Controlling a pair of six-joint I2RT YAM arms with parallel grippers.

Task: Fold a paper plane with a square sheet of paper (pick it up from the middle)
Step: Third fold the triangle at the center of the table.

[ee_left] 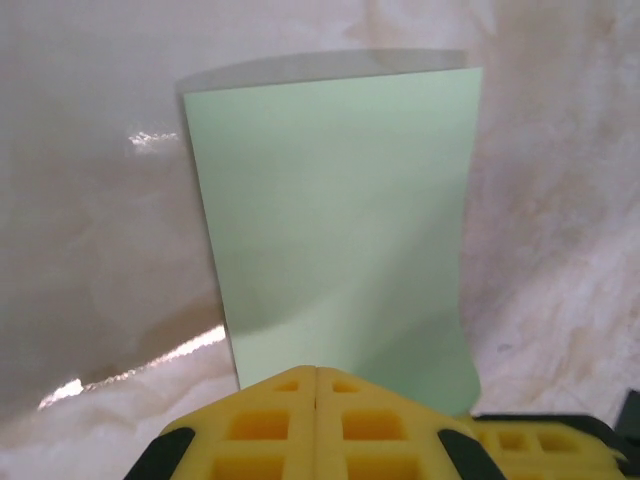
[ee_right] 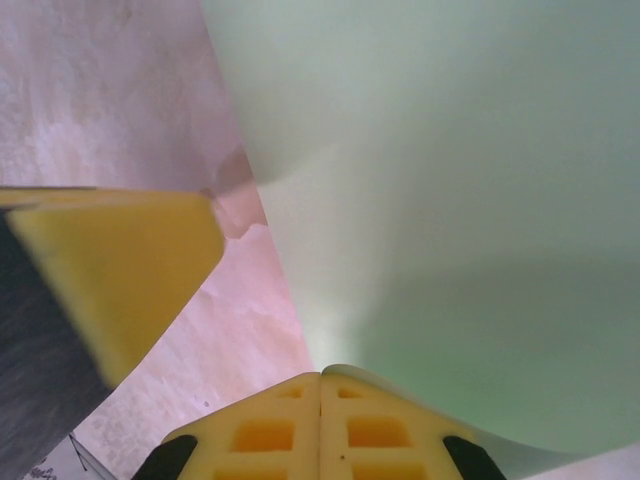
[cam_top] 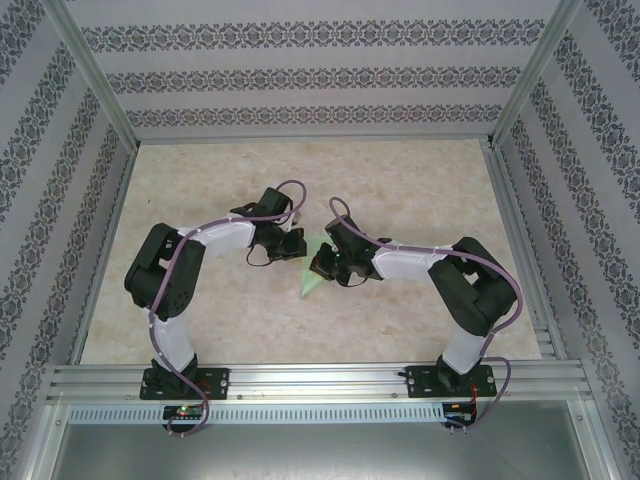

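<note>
The square sheet of paper [cam_top: 311, 280] sits near the middle of the marbled worktop [cam_top: 420, 190], between the two arms where they meet, and from above only a pale green wedge of it shows, pointing toward the arm bases. The left fingers [ee_left: 270, 425] are pressed together with no gap. The sheet [ee_left: 340, 220] spreads away from their tips, its far edge lifted a little over its own shadow (whether these tips actually pinch the paper I cannot tell). The right fingers [ee_right: 380, 430] are also closed tight, and here the paper [ee_right: 450, 200] fans up and outward from their seam, clamped there, with a soft crease rising from the tips.
</note>
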